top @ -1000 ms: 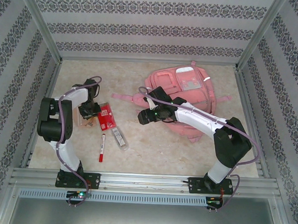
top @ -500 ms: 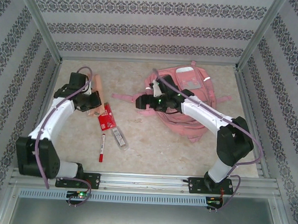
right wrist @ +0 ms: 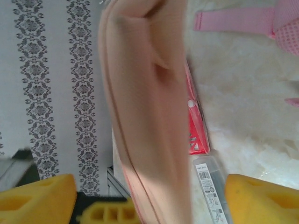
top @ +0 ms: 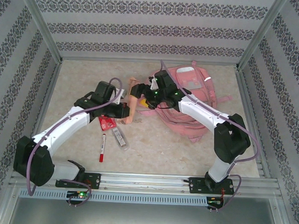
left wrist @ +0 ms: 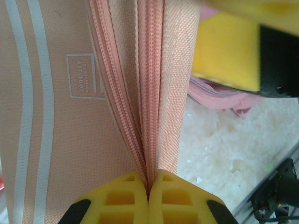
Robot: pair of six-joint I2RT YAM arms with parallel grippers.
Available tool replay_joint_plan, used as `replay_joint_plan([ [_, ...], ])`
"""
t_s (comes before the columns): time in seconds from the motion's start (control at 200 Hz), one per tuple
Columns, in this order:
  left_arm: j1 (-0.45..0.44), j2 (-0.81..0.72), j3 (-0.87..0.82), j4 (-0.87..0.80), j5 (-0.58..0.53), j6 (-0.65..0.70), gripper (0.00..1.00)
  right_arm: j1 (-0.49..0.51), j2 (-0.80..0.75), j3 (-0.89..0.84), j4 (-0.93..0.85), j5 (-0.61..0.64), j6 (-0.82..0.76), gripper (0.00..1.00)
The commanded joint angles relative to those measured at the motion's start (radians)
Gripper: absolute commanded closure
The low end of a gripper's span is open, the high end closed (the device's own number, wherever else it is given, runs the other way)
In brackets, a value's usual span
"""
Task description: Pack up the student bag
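The student bag (top: 195, 102), a large pink backpack, lies at the back right of the table, and its pink fabric (left wrist: 224, 98) shows past the pouch. My left gripper (top: 123, 111) (left wrist: 149, 179) is shut on the zipper edge of a slim peach pencil pouch (top: 134, 105) (left wrist: 88, 93), holding it up just left of the bag. My right gripper (top: 140, 95) (right wrist: 152, 196) stands open with the pouch (right wrist: 149, 116) hanging between its yellow fingers (right wrist: 39, 198), not touching either one. Both right fingers show beside the pouch.
On the table under the left arm lie a red packet (top: 106, 124) (right wrist: 196, 133), a clear case (top: 119, 137) (right wrist: 210, 186) and a red marker (top: 102, 147). A pink bag strap (right wrist: 233, 21) trails left. Patterned walls and metal rails enclose the table.
My left arm has swung right from the table's left side, carrying the pouch up to the bag. The right gripper has shifted back and now straddles the pouch.
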Motion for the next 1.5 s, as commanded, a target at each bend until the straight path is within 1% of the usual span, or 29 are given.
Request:
replay_joint_plan([
  [0.0,-0.067,0.028,0.035,0.091,-0.005,-0.049,1.0,0.013,0.026,0.011,0.002,0.043,0.012,0.31],
  [0.065,-0.097,0.04,0.034,0.122,-0.016,-0.067,1.0,0.016,0.027,-0.002,0.009,0.043,0.009,0.5],
  [0.09,-0.108,0.045,0.032,0.133,-0.022,-0.072,1.0,0.017,0.024,-0.01,0.012,0.045,0.009,0.61],
  [0.1,-0.111,0.046,0.031,0.136,-0.023,-0.073,1.0,0.018,0.023,-0.013,0.012,0.046,0.01,0.65],
  [0.105,-0.112,0.047,0.031,0.139,-0.023,-0.073,1.0,0.018,0.023,-0.013,0.012,0.046,0.01,0.65],
  [0.11,-0.113,0.048,0.031,0.141,-0.025,-0.075,1.0,0.018,0.022,-0.015,0.012,0.047,0.009,0.68],
  [0.115,-0.115,0.048,0.031,0.142,-0.027,-0.075,1.0,0.018,0.022,-0.015,0.012,0.047,0.009,0.68],
  [0.17,-0.123,0.056,0.03,0.153,-0.036,-0.088,1.0,0.017,0.005,-0.032,0.008,0.066,0.003,0.8],
  [0.2,-0.123,0.059,0.029,0.156,-0.042,-0.101,0.92,0.015,-0.007,-0.043,0.01,0.074,0.001,0.86],
  [0.255,-0.124,0.062,0.032,0.161,-0.035,-0.102,0.71,0.007,-0.032,-0.055,0.006,0.083,-0.016,0.95],
  [0.29,-0.123,0.061,0.034,0.161,-0.023,-0.093,0.65,-0.001,-0.049,-0.063,0.001,0.086,-0.026,1.0],
  [0.35,-0.123,0.053,0.042,0.157,-0.005,-0.073,0.6,-0.02,-0.081,-0.079,-0.006,0.084,-0.04,1.0],
  [0.415,-0.124,0.039,0.046,0.149,-0.004,-0.042,0.52,-0.049,-0.12,-0.103,-0.005,0.068,-0.049,1.0],
  [0.495,-0.123,0.012,0.047,0.148,-0.002,0.011,0.47,-0.096,-0.169,-0.131,-0.011,0.041,-0.077,1.0],
  [0.585,-0.123,-0.019,0.036,0.174,0.006,0.07,0.46,-0.159,-0.228,-0.166,-0.014,-0.003,-0.106,1.0],
  [0.685,-0.126,-0.031,0.035,0.211,0.029,0.15,0.46,-0.258,-0.294,-0.202,-0.033,-0.058,-0.147,1.0],
  [0.789,-0.135,-0.012,0.061,0.26,0.03,0.217,0.46,-0.395,-0.376,-0.245,-0.1,-0.059,-0.196,1.0],
  [0.864,-0.154,0.023,0.09,0.282,0.008,0.295,0.46,-0.507,-0.439,-0.288,-0.137,-0.056,-0.219,1.0],
  [0.964,-0.204,0.1,0.143,0.279,-0.017,0.471,0.45,-0.663,-0.526,-0.351,-0.178,-0.038,-0.232,1.0],
  [1.039,-0.251,0.182,0.194,0.267,-0.077,0.591,0.44,-0.771,-0.59,-0.401,-0.21,0.0,-0.219,1.0],
  [1.094,-0.272,0.25,0.226,0.293,-0.116,0.619,0.42,-0.847,-0.633,-0.43,-0.24,0.02,-0.193,1.0],
  [1.179,-0.292,0.366,0.299,0.323,-0.146,0.629,0.41,-0.95,-0.695,-0.482,-0.261,0.031,-0.146,1.0],
  [1.264,-0.307,0.483,0.39,0.34,-0.186,0.63,0.41,-1.027,-0.759,-0.541,-0.259,0.036,-0.114,1.0],
  [1.319,-0.311,0.556,0.453,0.338,-0.175,0.653,0.4,-1.069,-0.796,-0.572,-0.257,0.036,-0.114,1.0],
  [1.389,-0.311,0.64,0.52,0.32,-0.106,0.707,0.38,-1.106,-0.837,-0.606,-0.257,0.036,-0.129,1.0],
  [1.494,-0.313,0.734,0.565,0.346,-0.033,0.769,0.37,-1.119,-0.887,-0.642,-0.255,0.053,-0.161,1.0],
])
